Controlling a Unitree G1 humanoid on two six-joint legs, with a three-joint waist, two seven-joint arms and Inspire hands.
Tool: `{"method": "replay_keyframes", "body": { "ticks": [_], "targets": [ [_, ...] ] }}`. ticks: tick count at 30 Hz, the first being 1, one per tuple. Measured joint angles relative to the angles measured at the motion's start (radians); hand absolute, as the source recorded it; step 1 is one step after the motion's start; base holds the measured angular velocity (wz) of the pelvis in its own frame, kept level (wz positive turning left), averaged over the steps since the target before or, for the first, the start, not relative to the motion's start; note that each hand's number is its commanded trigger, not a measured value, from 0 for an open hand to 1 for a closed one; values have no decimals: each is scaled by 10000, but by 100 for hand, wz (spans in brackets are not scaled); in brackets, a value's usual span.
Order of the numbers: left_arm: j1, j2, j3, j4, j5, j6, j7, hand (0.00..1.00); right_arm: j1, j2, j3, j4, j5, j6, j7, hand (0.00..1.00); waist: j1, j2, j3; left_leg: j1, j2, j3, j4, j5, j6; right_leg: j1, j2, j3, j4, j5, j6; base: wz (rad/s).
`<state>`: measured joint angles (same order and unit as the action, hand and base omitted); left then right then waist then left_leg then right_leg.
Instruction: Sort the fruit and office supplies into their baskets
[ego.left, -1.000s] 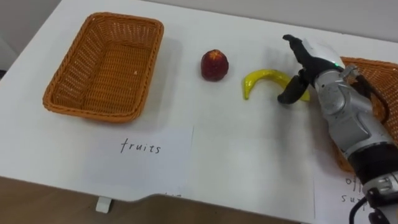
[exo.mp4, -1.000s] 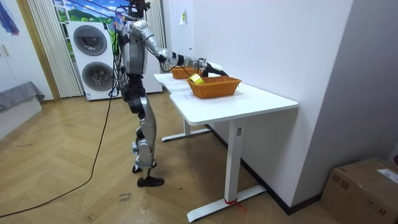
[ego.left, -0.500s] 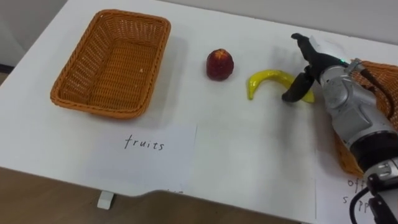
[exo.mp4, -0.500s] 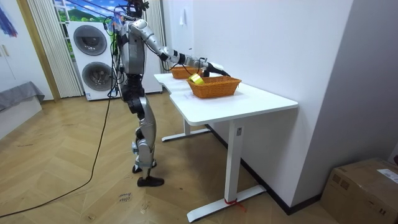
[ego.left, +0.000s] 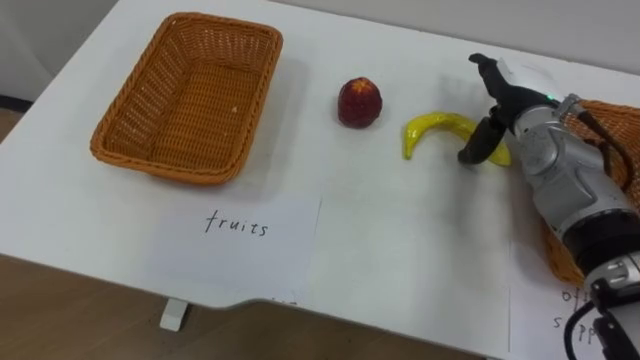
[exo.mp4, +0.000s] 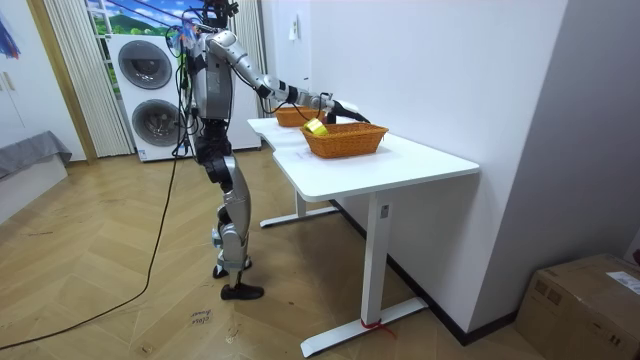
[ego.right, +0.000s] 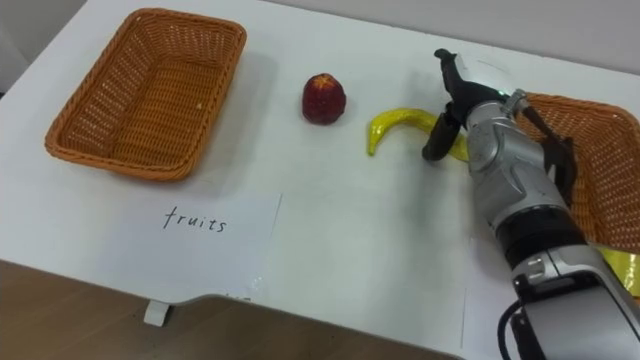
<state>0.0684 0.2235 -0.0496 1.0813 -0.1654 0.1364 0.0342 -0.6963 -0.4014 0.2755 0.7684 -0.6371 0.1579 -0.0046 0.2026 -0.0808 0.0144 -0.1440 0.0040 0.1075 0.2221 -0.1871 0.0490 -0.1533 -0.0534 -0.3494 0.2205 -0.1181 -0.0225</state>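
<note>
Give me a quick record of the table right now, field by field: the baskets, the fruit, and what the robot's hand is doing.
Left basket: brown wicker basket, empty, behind a handwritten paper label
Fruit: red apple and yellow banana, both loose on the white table
Right hand: right hand open, at the banana's right end
Right basket: second wicker basket, beyond the arm

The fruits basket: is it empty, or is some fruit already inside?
Empty of fruit. The fruits basket shows bare wicker; the red fruit and the banana lie outside on the table.
</note>
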Motion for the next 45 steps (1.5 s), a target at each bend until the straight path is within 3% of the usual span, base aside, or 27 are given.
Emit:
{"method": "replay_keyframes", "body": {
  "ticks": [10,18,33,45],
  "targets": [
    [0,144,-723,4,-4,-139,32,0,-142,-497,1030,-31,4,-200,355,0,277,-121,78,-5,6,-58,-3,29,-26,4,5,-56,-1,17,-28,2],
    [14,318,-748,0,29,-142,63,0,-370,-727,1442,429,440,-263,923,0,501,-218,132,-12,-32,-227,15,60,-9,81,-48,-266,2,18,-27,6],
    [-64,396,-835,6,47,-144,60,0,-374,-811,1464,615,448,-267,1725,0,516,-172,162,-5,-55,-294,6,140,-10,161,-126,-499,1,34,-53,2],
    [-337,395,-930,395,91,-109,43,0,-314,-813,1749,949,433,-246,2766,0,513,-167,166,-56,-58,-277,1,204,-40,76,-142,-438,6,130,-145,-1]
  ]
}}
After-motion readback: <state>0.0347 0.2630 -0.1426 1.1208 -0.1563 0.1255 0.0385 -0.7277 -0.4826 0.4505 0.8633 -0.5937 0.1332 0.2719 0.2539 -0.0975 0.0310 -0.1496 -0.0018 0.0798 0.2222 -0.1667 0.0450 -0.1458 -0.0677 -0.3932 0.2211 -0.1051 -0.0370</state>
